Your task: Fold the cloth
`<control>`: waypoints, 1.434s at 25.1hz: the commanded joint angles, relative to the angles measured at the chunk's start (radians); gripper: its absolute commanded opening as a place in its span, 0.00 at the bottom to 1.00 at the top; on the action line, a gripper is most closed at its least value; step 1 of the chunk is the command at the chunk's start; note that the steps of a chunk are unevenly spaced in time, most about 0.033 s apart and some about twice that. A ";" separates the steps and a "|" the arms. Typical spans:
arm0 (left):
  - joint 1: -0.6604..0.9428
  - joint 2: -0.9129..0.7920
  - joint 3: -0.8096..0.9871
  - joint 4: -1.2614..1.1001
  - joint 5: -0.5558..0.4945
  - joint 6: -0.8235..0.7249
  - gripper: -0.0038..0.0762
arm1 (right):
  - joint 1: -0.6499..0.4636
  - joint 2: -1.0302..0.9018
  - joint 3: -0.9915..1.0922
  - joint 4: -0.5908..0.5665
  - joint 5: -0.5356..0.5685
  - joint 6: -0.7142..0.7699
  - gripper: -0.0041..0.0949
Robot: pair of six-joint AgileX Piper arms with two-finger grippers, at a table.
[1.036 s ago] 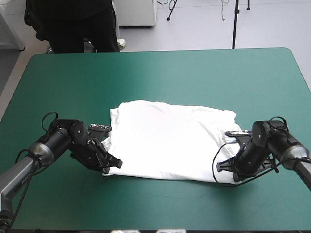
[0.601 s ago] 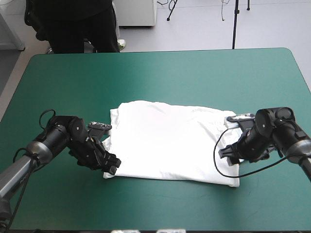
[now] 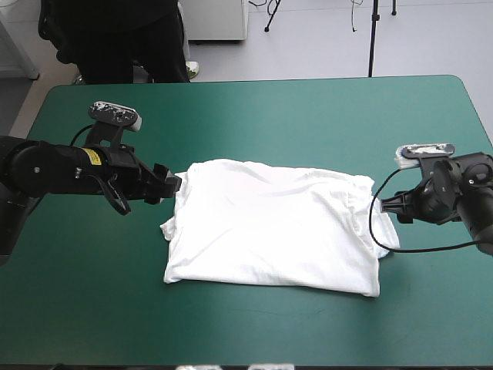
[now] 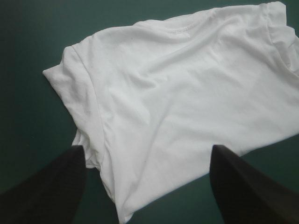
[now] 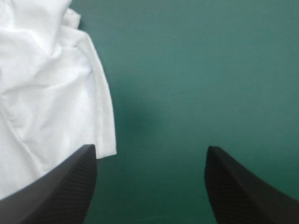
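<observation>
Both are held open: the left gripper (image 3: 173,183) and the right gripper (image 3: 389,205). The T-shirt (image 3: 269,227) is spread flat between them.

— What does the T-shirt (image 3: 273,227) look like?
— White, short-sleeved, spread flat in a rough rectangle with soft creases across it
— And where does it lie?
— On the teal-green cover (image 3: 254,116), about midway between the left and right edges, slightly nearer the near edge. A sleeve (image 3: 169,228) pokes out on its left side; the right end is more rumpled
</observation>
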 commanded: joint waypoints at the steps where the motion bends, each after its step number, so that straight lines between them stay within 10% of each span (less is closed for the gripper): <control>1: -0.002 -0.024 -0.034 -0.025 0.006 -0.013 0.72 | -0.024 0.042 0.036 0.088 -0.095 -0.053 0.64; 10: -0.002 -0.024 -0.034 -0.023 0.007 -0.036 0.72 | -0.024 0.257 0.076 0.145 -0.197 -0.086 0.60; 20: -0.002 -0.024 -0.034 -0.023 0.032 -0.036 0.72 | -0.024 0.339 0.095 0.162 -0.206 -0.095 0.02; 36: -0.002 -0.025 -0.034 -0.019 0.034 -0.036 0.70 | 0.029 0.199 -0.126 0.472 -0.128 -0.223 0.02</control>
